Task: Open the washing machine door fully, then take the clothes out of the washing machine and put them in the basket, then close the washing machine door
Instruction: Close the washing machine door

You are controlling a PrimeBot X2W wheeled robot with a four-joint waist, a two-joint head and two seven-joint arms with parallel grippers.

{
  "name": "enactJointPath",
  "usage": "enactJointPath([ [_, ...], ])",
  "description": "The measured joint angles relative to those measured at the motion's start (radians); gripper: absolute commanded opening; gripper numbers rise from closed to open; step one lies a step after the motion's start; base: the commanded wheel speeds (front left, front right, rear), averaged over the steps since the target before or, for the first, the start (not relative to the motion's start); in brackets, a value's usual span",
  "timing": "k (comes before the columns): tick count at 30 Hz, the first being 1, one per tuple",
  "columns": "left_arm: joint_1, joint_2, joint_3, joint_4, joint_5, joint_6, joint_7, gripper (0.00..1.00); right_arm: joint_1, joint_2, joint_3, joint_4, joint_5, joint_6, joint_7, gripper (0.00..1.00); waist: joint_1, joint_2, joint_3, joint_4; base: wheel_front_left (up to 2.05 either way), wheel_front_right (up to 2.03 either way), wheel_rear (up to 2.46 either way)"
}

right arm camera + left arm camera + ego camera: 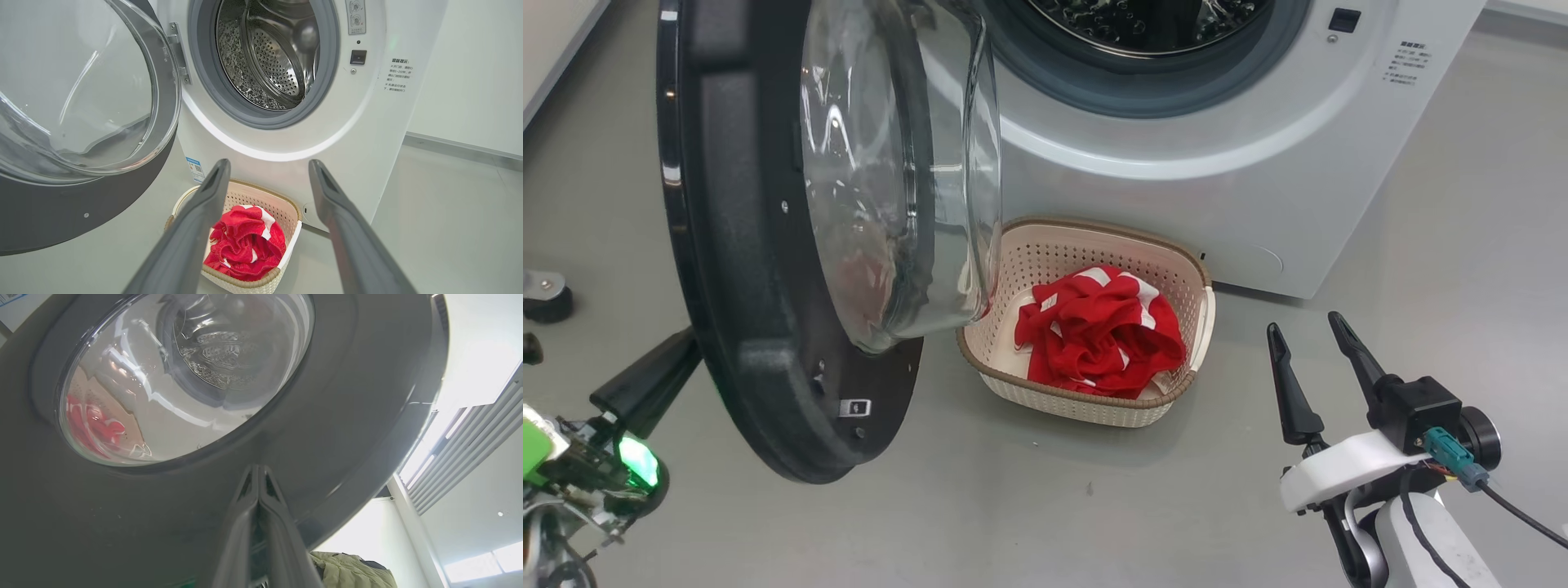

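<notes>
The washing machine door (pixel 735 245) stands swung out to the left, its glass bowl facing the white washing machine (pixel 1217 147). The steel drum (pixel 269 61) looks empty in the right wrist view. Red and white clothes (pixel 1103 335) lie bunched in the cream basket (pixel 1086 231) on the floor before the machine. My left gripper (pixel 678 351) is shut, its tips against the door's black outer face (pixel 347 416) just below the window. My right gripper (pixel 1304 325) hangs open and empty to the right of the basket, pointing at the machine.
A dark caster wheel (pixel 543 296) sits on the grey floor at the far left. A white wall with a baseboard (pixel 461 143) runs to the right of the machine. An olive-green garment (pixel 351 571) shows past the door's edge.
</notes>
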Motion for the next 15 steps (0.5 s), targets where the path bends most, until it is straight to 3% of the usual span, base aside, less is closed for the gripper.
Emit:
enactJointPath([
  [15,0.109,-0.05,-0.028,-0.121,-0.044,0.0,0.07,0.0,-0.012,0.001,0.011,-0.01,0.007,-0.007,0.0,1.0,0.0,0.0,0.008,-0.102,0.0,0.0,0.0],
])
